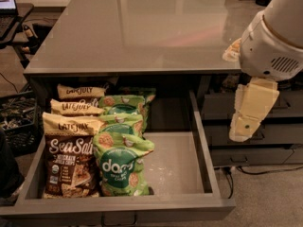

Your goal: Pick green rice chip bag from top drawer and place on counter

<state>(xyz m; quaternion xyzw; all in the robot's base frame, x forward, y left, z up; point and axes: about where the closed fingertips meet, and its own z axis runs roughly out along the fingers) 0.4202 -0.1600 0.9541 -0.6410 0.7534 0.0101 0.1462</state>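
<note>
Dim; counter (142, 37) glare; gripper (247, 119) at right

view: one camera, set high in front of the open top drawer (176, 167), facing down and away across the counter (142, 32)
range: close; drawer fills the near half, counter the far half
gripper: gripper (240, 130) hangs at the right, just right of the drawer's right wall

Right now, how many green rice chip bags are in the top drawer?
4, in one row in the top drawer: front green rice chip bag, second behind it, third, fourth at the back. More may be hidden. The gripper hangs right of the drawer.
</note>
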